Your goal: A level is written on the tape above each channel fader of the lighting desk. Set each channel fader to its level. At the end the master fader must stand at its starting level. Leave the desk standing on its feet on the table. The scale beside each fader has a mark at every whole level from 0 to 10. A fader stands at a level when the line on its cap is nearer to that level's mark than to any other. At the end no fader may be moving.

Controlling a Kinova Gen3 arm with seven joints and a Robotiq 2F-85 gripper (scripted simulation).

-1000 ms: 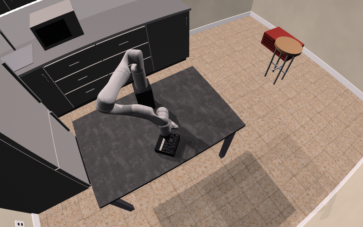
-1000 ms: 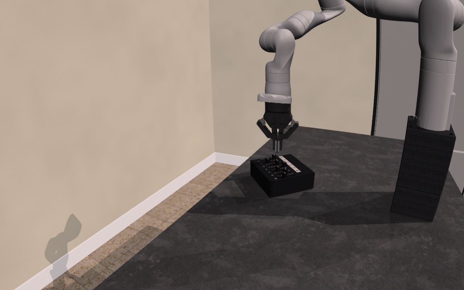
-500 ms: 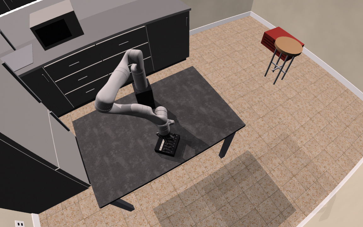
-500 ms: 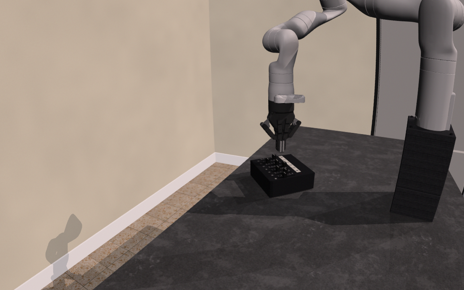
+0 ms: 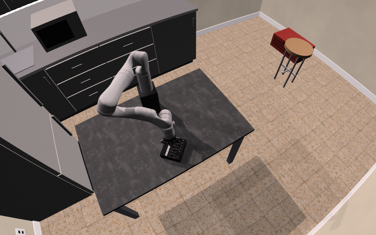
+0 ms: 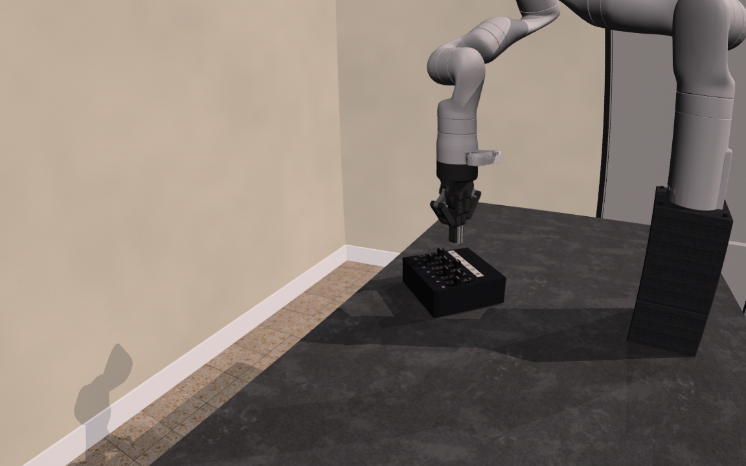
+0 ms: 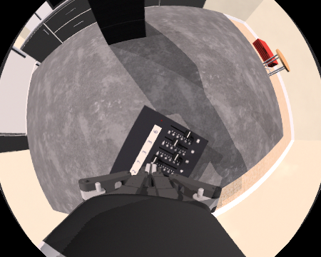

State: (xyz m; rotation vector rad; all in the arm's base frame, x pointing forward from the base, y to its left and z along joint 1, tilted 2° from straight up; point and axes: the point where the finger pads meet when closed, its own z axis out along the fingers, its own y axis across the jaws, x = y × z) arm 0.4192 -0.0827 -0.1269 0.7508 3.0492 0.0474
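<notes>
The lighting desk is a small black box standing on its feet near the table's front right edge. It also shows in the exterior view and in the wrist view. A white tape strip runs along one side of its top, and several faders lie in rows beside it. The numbers on the tape are small. My gripper is shut with nothing in it and points straight down, a little above the desk's far end near the tape strip. It does not touch the desk. Its fingertips show in the wrist view.
The arm's black pedestal stands on the table at the back. The table edge runs close to the desk. A round stool and a red box stand on the floor far to the right.
</notes>
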